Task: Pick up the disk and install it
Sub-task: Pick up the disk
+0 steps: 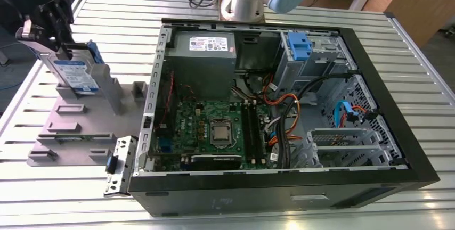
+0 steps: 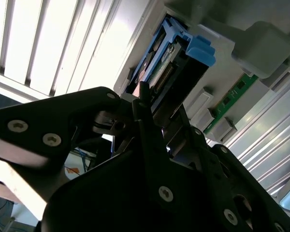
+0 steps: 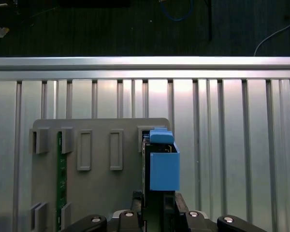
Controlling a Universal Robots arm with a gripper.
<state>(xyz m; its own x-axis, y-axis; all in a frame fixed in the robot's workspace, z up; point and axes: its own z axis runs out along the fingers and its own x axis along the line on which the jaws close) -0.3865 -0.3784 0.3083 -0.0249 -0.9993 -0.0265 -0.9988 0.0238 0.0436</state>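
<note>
The disk (image 1: 76,78) is a silver drive with a blue-and-white label in a blue carrier. It stands on edge at the back of the grey holder plate (image 1: 78,129), on the exterior view's left. My gripper (image 1: 51,49) comes down on it from above and is shut on the disk. Both wrist views show the disk edge-on (image 3: 164,166) (image 2: 170,60), with its blue end tab (image 2: 201,49) away from me. My gripper (image 3: 159,200) (image 2: 159,104) has a black finger on each side of the disk. Whether the disk's lower edge still sits in the plate's slot is hidden.
An open computer case (image 1: 398,134) lies on the slatted metal table, on the exterior view's right. It holds a motherboard (image 1: 213,126), a power supply (image 1: 202,54), a blue-latched drive bay (image 1: 299,43) and a metal cage (image 1: 341,145). A green memory stick (image 3: 61,183) stands in the plate. A loose metal bracket (image 1: 119,166) lies near the case's front corner.
</note>
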